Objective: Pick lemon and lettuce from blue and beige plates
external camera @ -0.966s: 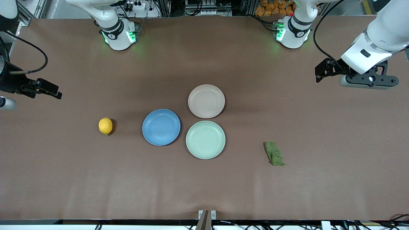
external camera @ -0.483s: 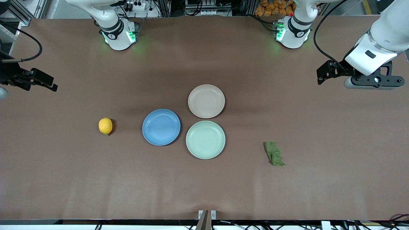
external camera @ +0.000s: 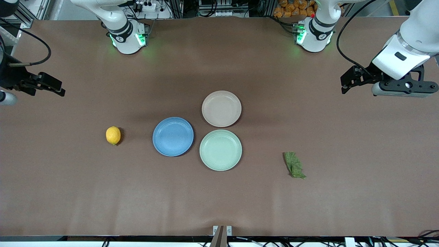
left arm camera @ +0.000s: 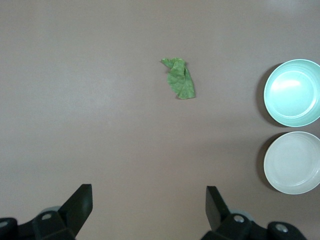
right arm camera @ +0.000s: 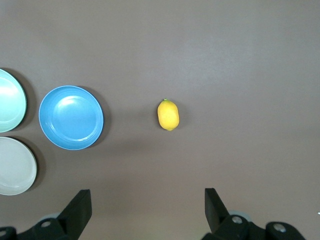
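A yellow lemon (external camera: 113, 135) lies on the bare table beside the blue plate (external camera: 173, 136), toward the right arm's end. A green lettuce leaf (external camera: 294, 165) lies on the table toward the left arm's end. The beige plate (external camera: 221, 108) and the blue plate hold nothing. My right gripper (right arm camera: 148, 210) is open and empty, high over the table's edge (external camera: 5, 97), with the lemon (right arm camera: 168, 114) ahead of it. My left gripper (left arm camera: 149, 210) is open and empty, high over its end of the table (external camera: 401, 90), with the lettuce (left arm camera: 180, 79) ahead of it.
A pale green plate (external camera: 220, 150) with nothing on it stands next to the blue and beige plates, nearer to the front camera than the beige one. The arm bases (external camera: 127, 34) (external camera: 313, 32) stand along the table's back edge.
Both arms have drifted a little: the left hand slightly toward the front camera, the right hand slightly toward the bases. The lemon, lettuce and plates have not moved.
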You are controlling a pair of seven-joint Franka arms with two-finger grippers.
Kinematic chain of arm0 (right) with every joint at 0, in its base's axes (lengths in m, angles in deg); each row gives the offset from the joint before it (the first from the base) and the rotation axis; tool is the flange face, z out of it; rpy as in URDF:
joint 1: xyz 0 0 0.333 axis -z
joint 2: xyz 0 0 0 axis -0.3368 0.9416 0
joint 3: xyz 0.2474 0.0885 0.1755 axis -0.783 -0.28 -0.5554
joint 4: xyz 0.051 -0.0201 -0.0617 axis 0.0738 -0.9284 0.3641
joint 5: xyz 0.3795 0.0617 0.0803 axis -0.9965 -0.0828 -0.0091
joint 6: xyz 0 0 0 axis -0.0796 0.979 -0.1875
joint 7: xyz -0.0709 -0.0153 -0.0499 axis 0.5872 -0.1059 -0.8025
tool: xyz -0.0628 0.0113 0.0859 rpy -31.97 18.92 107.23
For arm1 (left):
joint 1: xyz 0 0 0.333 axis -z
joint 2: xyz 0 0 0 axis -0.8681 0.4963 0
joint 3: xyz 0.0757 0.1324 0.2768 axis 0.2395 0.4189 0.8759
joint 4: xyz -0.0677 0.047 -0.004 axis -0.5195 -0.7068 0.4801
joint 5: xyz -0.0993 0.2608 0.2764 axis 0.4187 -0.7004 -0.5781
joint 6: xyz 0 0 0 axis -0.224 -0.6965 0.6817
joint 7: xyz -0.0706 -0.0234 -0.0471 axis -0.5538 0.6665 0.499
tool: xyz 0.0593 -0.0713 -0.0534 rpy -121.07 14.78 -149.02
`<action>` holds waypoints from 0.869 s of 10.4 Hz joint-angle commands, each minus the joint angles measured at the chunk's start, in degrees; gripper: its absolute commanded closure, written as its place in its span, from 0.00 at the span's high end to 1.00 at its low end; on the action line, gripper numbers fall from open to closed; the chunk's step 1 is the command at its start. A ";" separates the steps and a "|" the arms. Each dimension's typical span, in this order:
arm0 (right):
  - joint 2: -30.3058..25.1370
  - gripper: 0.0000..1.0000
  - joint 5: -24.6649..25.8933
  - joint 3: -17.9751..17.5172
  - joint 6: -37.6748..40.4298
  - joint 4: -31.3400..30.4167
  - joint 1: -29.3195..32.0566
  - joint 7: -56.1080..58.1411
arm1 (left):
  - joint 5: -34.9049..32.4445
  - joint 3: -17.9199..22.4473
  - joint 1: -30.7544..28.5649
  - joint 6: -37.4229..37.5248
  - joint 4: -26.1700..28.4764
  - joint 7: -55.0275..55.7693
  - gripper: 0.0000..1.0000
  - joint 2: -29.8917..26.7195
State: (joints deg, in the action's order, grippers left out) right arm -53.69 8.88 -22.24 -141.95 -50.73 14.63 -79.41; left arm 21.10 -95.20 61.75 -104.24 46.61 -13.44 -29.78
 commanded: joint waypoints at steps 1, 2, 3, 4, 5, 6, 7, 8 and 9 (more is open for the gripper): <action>-1.07 1.00 2.37 -0.47 -1.51 -1.11 -0.58 -1.17 | 0.66 0.75 0.61 0.04 -1.08 -1.58 1.00 0.49; -0.99 1.00 2.37 -0.47 -1.78 -1.11 -0.58 -1.17 | 0.40 0.75 0.61 0.30 -1.08 -1.58 1.00 0.40; -0.81 1.00 2.28 -0.56 -1.08 -0.76 -0.58 -1.08 | 0.13 0.66 0.61 0.39 -1.08 -1.58 1.00 0.22; -0.81 1.00 2.28 -0.56 -0.90 -0.93 -0.66 -1.08 | -1.17 0.66 0.61 0.48 -1.08 -1.58 1.00 0.22; -0.81 1.00 2.28 -0.56 -0.55 -0.85 -0.67 -1.08 | -1.19 0.66 0.61 0.56 -1.08 -1.67 1.00 0.22; -0.81 1.00 2.28 -0.56 -0.46 -0.85 -0.67 -1.08 | -0.93 0.66 0.61 0.56 -1.08 -1.67 1.00 0.22; -0.81 1.00 2.28 -0.56 0.06 -0.85 -0.67 -1.08 | -0.66 0.66 0.61 0.56 -1.08 -1.58 1.00 0.22; -0.81 1.00 2.28 -0.56 0.15 -0.85 -0.67 -1.08 | -0.66 0.66 0.69 0.56 -1.08 -1.58 1.00 0.22; -0.81 1.00 2.28 -0.48 0.42 -0.76 -0.58 -1.17 | -0.66 0.66 0.69 0.65 -0.99 -1.67 1.00 0.22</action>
State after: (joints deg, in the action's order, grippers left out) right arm -53.69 10.22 -22.61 -142.03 -50.91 14.22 -79.51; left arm 20.93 -95.11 61.79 -104.22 46.50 -13.86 -29.76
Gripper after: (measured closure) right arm 0.000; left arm 0.000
